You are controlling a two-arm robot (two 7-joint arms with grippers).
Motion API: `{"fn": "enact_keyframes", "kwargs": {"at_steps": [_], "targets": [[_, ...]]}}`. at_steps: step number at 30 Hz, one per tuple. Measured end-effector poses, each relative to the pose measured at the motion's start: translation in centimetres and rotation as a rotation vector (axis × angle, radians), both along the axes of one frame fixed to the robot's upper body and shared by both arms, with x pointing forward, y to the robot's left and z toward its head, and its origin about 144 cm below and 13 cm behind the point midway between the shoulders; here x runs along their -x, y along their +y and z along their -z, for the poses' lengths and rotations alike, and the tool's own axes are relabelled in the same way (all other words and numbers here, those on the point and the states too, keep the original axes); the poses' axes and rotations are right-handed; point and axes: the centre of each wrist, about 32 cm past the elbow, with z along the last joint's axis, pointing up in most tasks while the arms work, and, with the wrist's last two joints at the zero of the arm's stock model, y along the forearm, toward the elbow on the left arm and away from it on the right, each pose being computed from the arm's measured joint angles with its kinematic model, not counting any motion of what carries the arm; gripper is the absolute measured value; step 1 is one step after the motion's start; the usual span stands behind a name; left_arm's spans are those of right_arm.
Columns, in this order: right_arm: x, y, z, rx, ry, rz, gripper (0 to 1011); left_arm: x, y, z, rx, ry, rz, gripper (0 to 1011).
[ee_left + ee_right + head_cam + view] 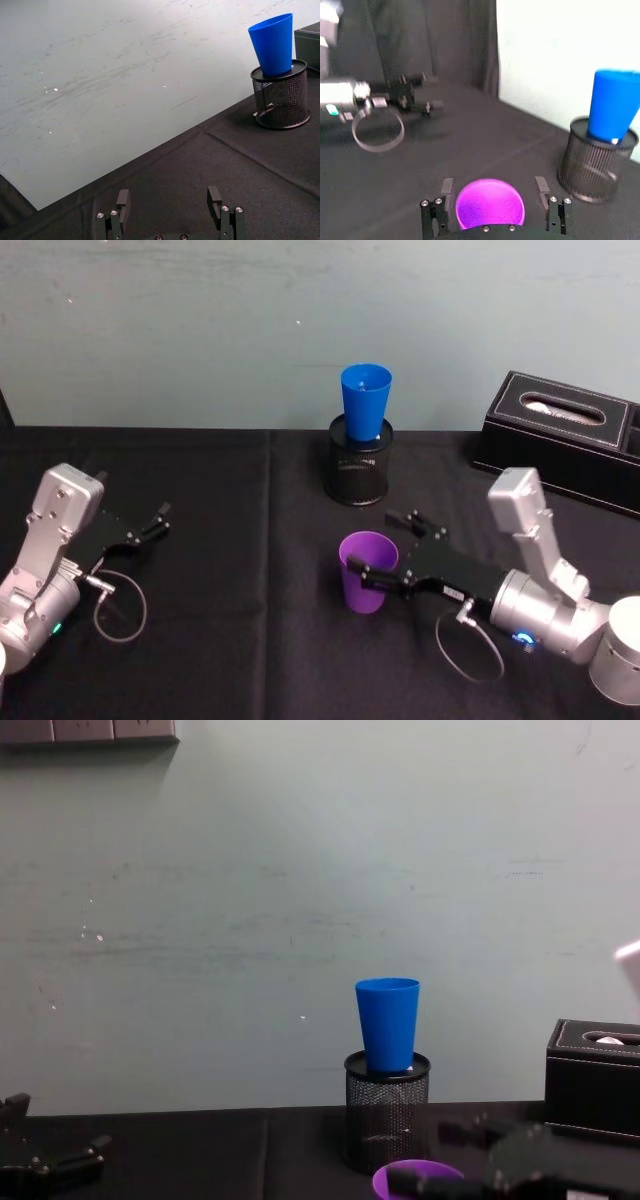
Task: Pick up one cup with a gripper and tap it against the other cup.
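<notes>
The purple cup point(367, 575) stands upright on the black cloth near the middle of the table; its rim also shows in the chest view point(416, 1181). My right gripper point(388, 548) is open and straddles it, one finger on each side. In the right wrist view the cup point(490, 204) sits between the fingers point(447, 188) with a small gap on both sides. The blue cup point(365, 400) stands upright on an upturned black mesh pen holder point(359, 472) behind the purple one, also seen in the chest view point(388, 1023). My left gripper point(155, 520) rests open at the far left, holding nothing.
A black tissue box point(570, 435) sits at the back right of the table. A grey wall point(200, 330) rises just behind the pen holder. Cable loops hang by both wrists point(468, 648). Bare black cloth point(240, 570) lies between the two arms.
</notes>
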Motion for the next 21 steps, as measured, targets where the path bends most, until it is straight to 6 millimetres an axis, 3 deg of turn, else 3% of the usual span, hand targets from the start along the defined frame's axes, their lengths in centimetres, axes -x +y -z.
{"fn": "enact_keyframes", "kwargs": {"at_steps": [8, 17, 21], "targets": [[0.6, -0.4, -1.3, -0.161, -0.039, 0.089, 1003, 0.0, 0.0, 0.0, 0.0, 0.0, 0.0, 1011], [1.1, 0.5, -0.5, -0.012, -0.107, 0.486, 1003, 0.0, 0.0, 0.0, 0.0, 0.0, 0.0, 1011], [0.8, 0.9, 0.0, 0.052, -0.097, 0.577, 1003, 0.0, 0.0, 0.0, 0.0, 0.0, 0.0, 1011]]}}
